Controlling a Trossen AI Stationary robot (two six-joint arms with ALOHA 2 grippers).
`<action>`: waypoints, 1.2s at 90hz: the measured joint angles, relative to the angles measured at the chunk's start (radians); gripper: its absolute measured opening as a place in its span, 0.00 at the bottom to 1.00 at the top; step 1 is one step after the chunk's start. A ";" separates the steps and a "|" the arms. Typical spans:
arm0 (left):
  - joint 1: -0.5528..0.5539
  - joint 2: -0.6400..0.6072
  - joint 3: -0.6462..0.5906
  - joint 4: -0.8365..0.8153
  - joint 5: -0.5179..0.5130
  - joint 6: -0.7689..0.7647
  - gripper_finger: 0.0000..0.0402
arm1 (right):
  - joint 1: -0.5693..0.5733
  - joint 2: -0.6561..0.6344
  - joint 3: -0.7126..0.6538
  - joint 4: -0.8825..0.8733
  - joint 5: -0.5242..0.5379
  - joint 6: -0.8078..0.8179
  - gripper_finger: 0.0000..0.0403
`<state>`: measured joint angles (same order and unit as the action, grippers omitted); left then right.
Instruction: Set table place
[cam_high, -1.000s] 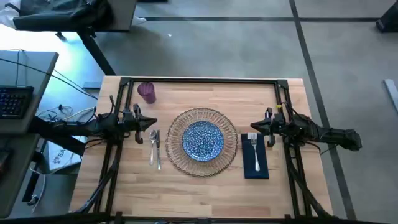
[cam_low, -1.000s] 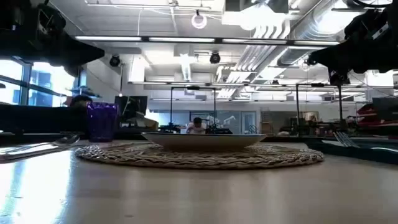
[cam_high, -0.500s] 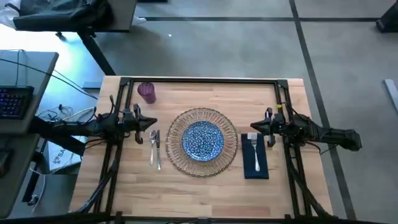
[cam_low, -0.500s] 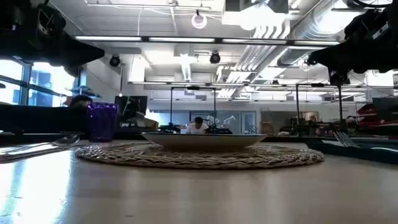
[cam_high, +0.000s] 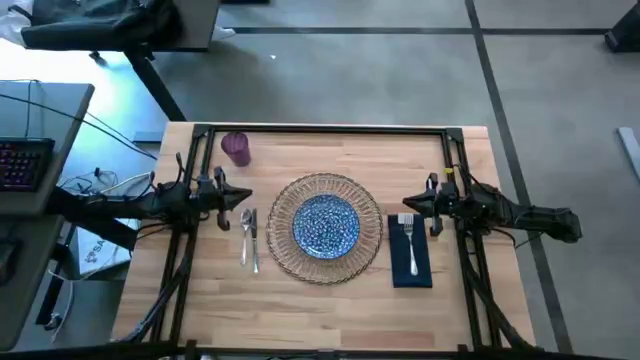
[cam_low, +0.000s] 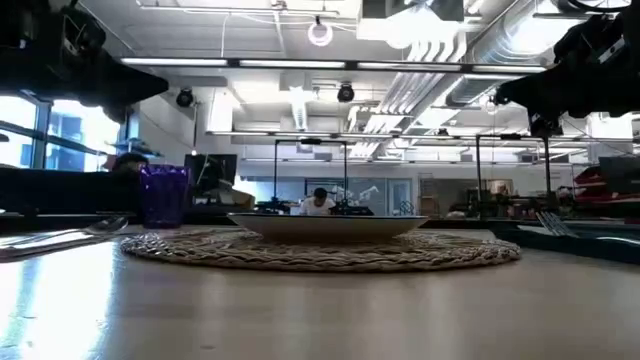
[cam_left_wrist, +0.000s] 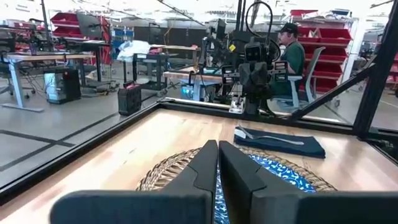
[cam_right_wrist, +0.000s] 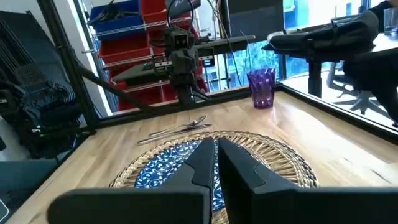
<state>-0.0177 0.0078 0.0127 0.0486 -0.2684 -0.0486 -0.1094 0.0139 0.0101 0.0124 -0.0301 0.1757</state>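
Worktop (cam_high: 330, 310) is pale wood w/ a black frame round its edge. Centre: wicker charger (cam_high: 325, 227), round, w/ blue-patterned plate (cam_high: 326, 224) sitting on it, roughly concentric; in low view the plate (cam_low: 328, 226) rises a little above the woven rim (cam_low: 200, 246). On the right arm's side of the charger, just beside it, we note the navy napkin (cam_high: 411, 258) lying flat, long axis running front-to-back, w/ the fork (cam_high: 410, 240) on top of it, tines toward the far edge. On the left arm's side, just beside the charger, knife (cam_high: 254, 240) and spoon (cam_high: 245, 234) lie parallel on bare wood, close together; can't tell if they touch. Purple cup (cam_high: 235, 148) stands upright near the far left corner, well apart from the setting. Left claw (cam_high: 247, 198) hovers above the far ends of knife and spoon; its wrist view shows the two fingers (cam_left_wrist: 202, 168) pressed together, nothing between them. Right claw (cam_high: 404, 204) hovers over the far end of the napkin, by the fork tines; fingers (cam_right_wrist: 202, 163) likewise closed tight, holding nothing. Both claws face each other across the charger. In the left wrist view a seated person (cam_left_wrist: 292, 53) shows in the room beyond the worktop.
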 joint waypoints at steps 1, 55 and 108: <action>0.000 0.000 0.000 0.000 0.000 0.000 0.00 | 0.000 0.000 0.000 0.000 0.000 0.000 0.00; 0.000 0.000 0.000 0.000 -0.001 0.000 0.00 | -0.002 0.000 0.000 -0.001 0.015 -0.226 0.00; 0.000 0.000 0.000 0.004 -0.070 0.000 0.00 | -0.001 0.000 0.000 0.101 0.112 -0.254 0.00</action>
<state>-0.0174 0.0082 0.0127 0.0521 -0.3380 -0.0483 -0.1108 0.0139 0.0097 0.1136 0.0824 -0.0788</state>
